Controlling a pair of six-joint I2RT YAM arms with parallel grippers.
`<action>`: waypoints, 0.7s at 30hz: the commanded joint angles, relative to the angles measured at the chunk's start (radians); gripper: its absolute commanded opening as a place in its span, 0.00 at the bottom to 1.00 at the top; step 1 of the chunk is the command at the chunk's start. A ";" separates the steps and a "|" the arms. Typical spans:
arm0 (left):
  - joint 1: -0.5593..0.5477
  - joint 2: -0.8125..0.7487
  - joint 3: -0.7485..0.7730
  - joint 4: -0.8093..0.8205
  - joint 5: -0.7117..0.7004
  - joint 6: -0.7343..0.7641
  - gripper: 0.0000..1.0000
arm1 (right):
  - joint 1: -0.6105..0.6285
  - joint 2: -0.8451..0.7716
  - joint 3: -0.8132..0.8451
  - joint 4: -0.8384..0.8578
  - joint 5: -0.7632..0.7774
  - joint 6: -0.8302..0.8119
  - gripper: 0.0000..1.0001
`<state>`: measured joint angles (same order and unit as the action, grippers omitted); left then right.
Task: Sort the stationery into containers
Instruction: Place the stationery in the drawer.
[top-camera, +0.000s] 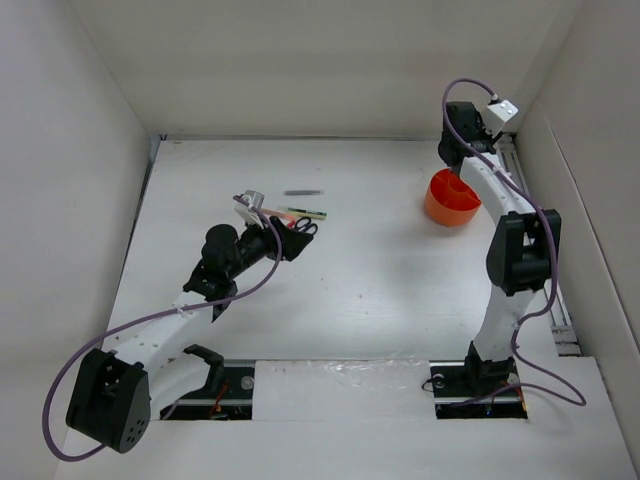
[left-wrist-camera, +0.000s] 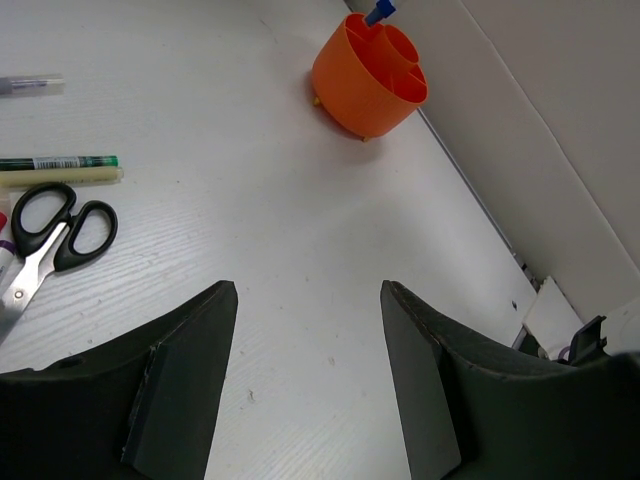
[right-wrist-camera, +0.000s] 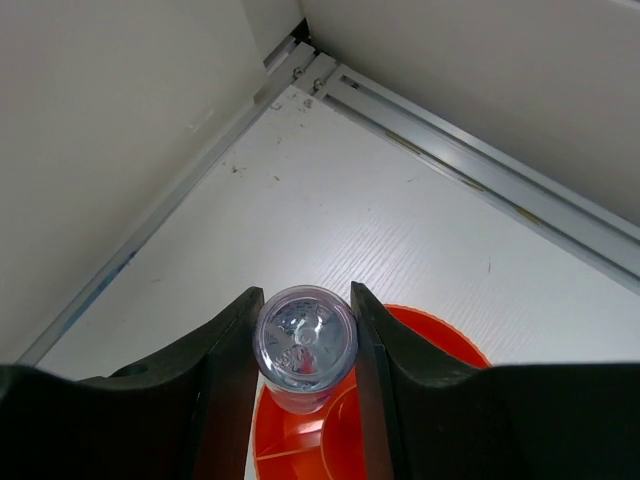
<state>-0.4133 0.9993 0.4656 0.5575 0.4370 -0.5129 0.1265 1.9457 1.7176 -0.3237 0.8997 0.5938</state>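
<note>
The orange organiser (top-camera: 450, 200) stands at the back right; it also shows in the left wrist view (left-wrist-camera: 368, 72) and the right wrist view (right-wrist-camera: 440, 335). My right gripper (top-camera: 459, 170) is right above it, shut on a round clear-capped stick (right-wrist-camera: 305, 340) held upright over a compartment. Black-handled scissors (top-camera: 303, 226) (left-wrist-camera: 60, 228), a green marker (top-camera: 305, 212) (left-wrist-camera: 58, 162) and pink pens (top-camera: 270, 211) lie together at mid-left. A short grey stick (top-camera: 301, 191) (left-wrist-camera: 30, 85) lies behind them. My left gripper (top-camera: 298, 243) (left-wrist-camera: 309, 290) is open and empty, just in front of the scissors.
White walls close the table on the left, back and right. A metal rail (right-wrist-camera: 470, 165) runs along the right wall behind the organiser. Purple cables (top-camera: 250, 290) hang off both arms.
</note>
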 joint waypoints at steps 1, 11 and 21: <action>-0.004 -0.014 0.005 0.050 0.017 -0.001 0.56 | 0.016 0.015 0.027 -0.003 -0.004 -0.026 0.27; -0.004 -0.014 0.005 0.032 -0.001 -0.001 0.57 | 0.036 0.055 0.037 -0.012 -0.004 -0.026 0.42; -0.004 -0.014 0.005 0.013 -0.021 -0.001 0.57 | 0.056 -0.071 0.037 -0.002 -0.056 -0.015 0.70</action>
<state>-0.4133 0.9993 0.4656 0.5560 0.4240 -0.5133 0.1608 1.9930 1.7199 -0.3519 0.8604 0.5724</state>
